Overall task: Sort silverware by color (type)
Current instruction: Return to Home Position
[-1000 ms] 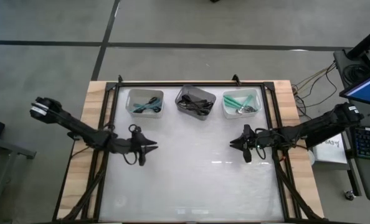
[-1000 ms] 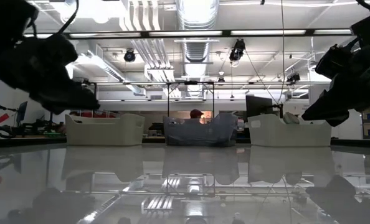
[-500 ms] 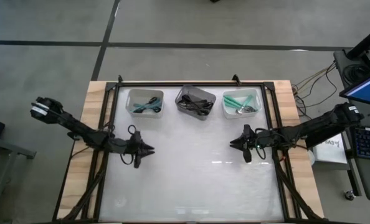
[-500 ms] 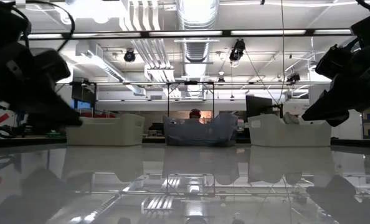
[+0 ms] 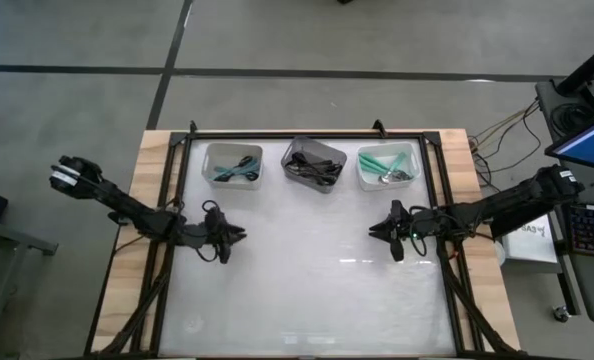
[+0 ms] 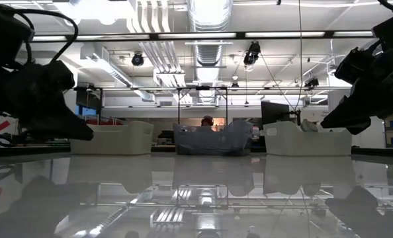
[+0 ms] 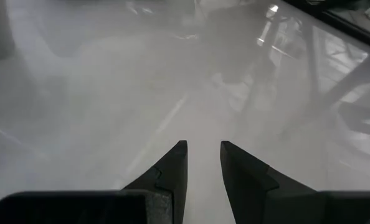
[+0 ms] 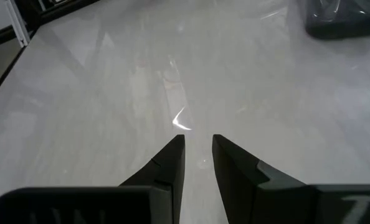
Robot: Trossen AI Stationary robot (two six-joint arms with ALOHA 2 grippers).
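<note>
Glossy, smooth white table [image 5: 307, 290] mirrors ceiling lights; matt pale wood [image 5: 149, 170] borders its edges; left claw [image 7: 203, 148] matt black.

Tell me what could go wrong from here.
The left gripper and the right gripper hang low over the table; a dip could scrape it. The cable loop beside the left one sits near the black frame rail and might snag. Teal spoons in the right bin reach its rim; a bump could spill them.

Left bin [image 5: 234, 164], dark middle bin [image 5: 314, 163], right bin [image 5: 386, 166], white table [image 5: 307, 275]

Bins [image 5: 217, 156] along table's [image 5: 307, 290] back, spoons [image 5: 315, 172] inside, left gripper [image 5: 241, 236] and right gripper [image 5: 372, 231] before them
</note>
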